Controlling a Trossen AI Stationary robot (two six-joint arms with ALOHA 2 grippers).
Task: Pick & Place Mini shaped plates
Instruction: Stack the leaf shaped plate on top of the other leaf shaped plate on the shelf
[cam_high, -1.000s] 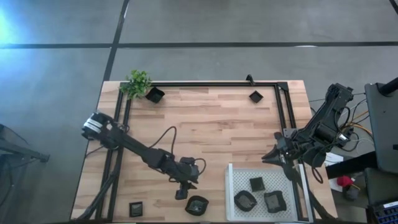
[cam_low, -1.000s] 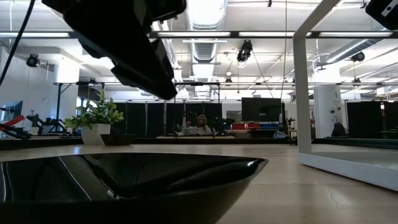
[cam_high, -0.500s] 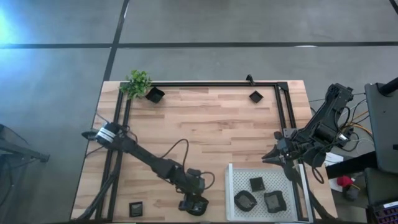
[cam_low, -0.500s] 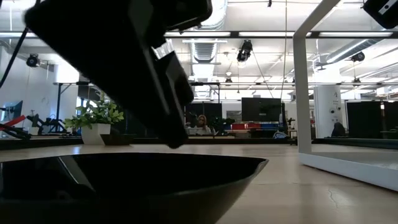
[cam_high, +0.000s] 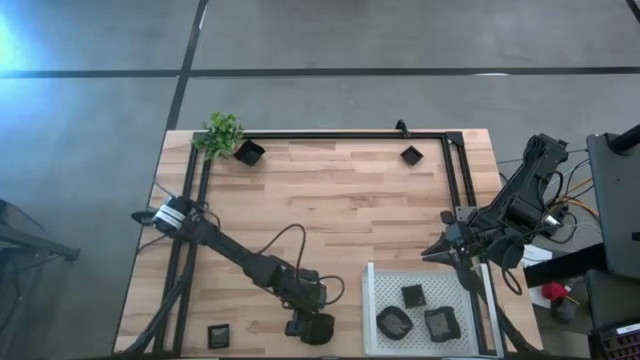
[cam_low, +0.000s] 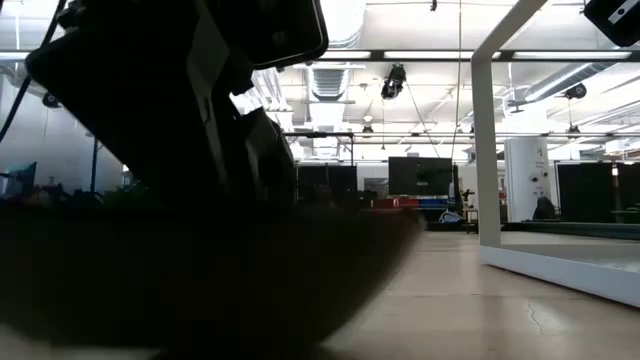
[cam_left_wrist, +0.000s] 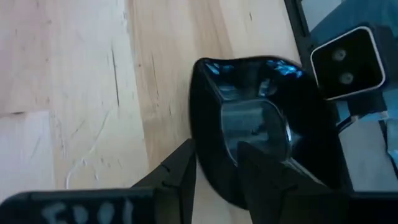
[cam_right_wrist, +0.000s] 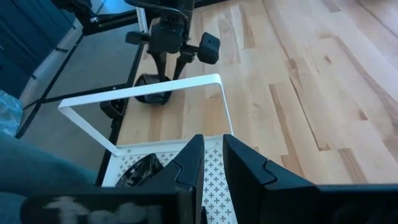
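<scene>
My left gripper (cam_left_wrist: 214, 171) straddles the rim of a black dish (cam_left_wrist: 264, 134) just left of the white tray (cam_high: 372, 300), fingers apart; my right gripper (cam_right_wrist: 211, 163) waits over the tray, fingers narrowly apart, empty.

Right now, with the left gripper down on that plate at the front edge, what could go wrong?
1. The left gripper straddles only the rim of the black plate, one finger inside, one outside. A thin edge grip could slip or tip on lifting.
2. The plate sits beside the low camera at the table's front edge; a nudge might hit it.
3. The white tray already holds three plates, so the drop spot is tight. The right gripper waits just above it.
</scene>
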